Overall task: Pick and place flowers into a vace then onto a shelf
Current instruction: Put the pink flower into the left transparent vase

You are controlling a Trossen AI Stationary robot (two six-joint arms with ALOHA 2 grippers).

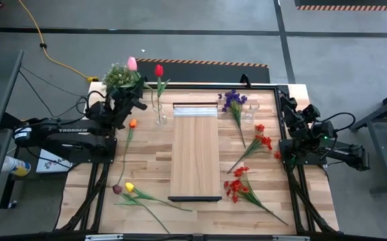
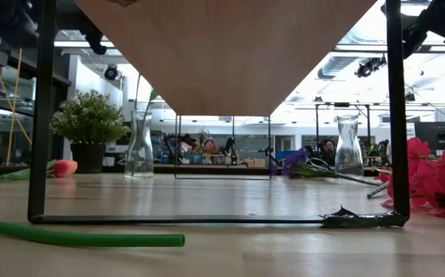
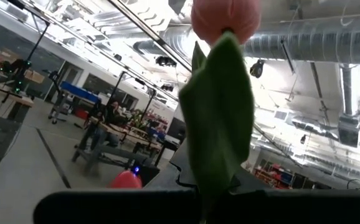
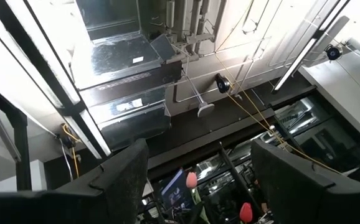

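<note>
The shelf (image 1: 195,152) is standing in the middle of the tabletop (image 1: 287,201), running lengthwise from the far edge toward the near one. Just beside its far left corner a vase (image 1: 160,115) is standing upright with one tulip (image 1: 159,71) sitting in it. Further left a potted plant (image 1: 118,77) is sitting at the far corner, and the left pincer (image 1: 134,94) is hovering over it, closed on another tulip (image 1: 132,63). More tulips (image 1: 130,187) are lying along the left side. Right of the shelf, a second vase (image 1: 250,111) is standing near the far edge, with a sprig (image 1: 234,102) lying beside it and sprays (image 1: 257,144) lying nearer. The right pincer (image 1: 288,107) is resting at the right edge, jaws apart.
</note>
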